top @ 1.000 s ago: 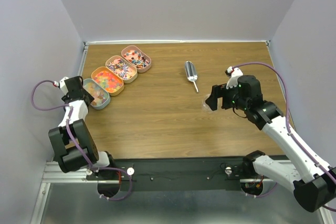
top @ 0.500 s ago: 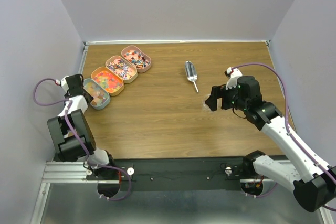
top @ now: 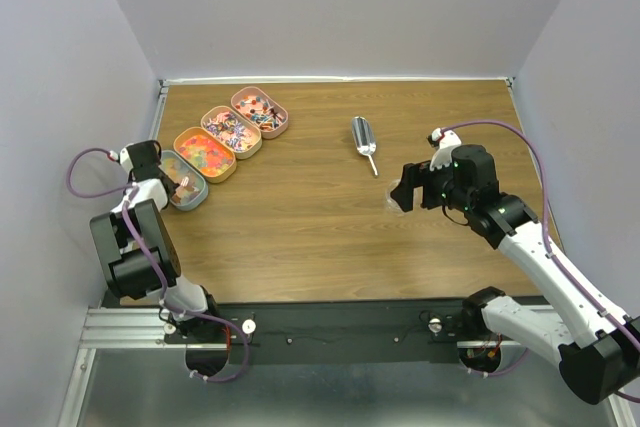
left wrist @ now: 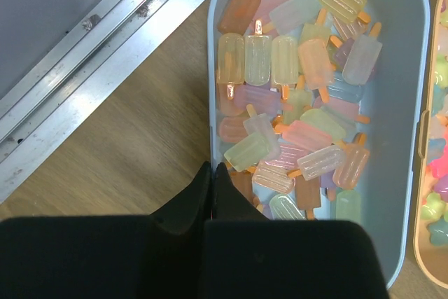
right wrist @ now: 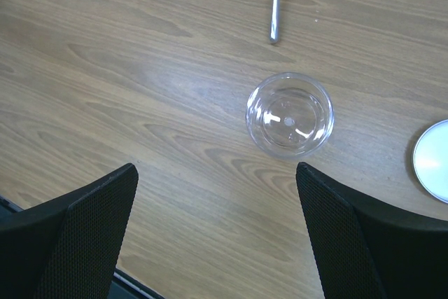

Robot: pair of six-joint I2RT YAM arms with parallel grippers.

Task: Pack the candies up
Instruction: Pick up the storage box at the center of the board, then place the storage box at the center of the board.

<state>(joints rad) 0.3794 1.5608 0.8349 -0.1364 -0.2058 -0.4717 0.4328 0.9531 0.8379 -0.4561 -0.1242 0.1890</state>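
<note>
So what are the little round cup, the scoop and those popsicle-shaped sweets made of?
The cup looks like clear glossy plastic, possibly glass: the wood grain shows through it. The scoop seems polished metal, silvery with bright reflections. The candies look like translucent pastel gummy or hard sugar; which, the picture cannot say.

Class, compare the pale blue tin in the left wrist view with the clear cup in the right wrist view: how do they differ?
The pale blue tin is opaque and a long oval; the clear cup is see-through and round. The tin holds a heap of popsicle-shaped candies; the cup holds nothing. Both stand open-topped on the wooden table.
</note>
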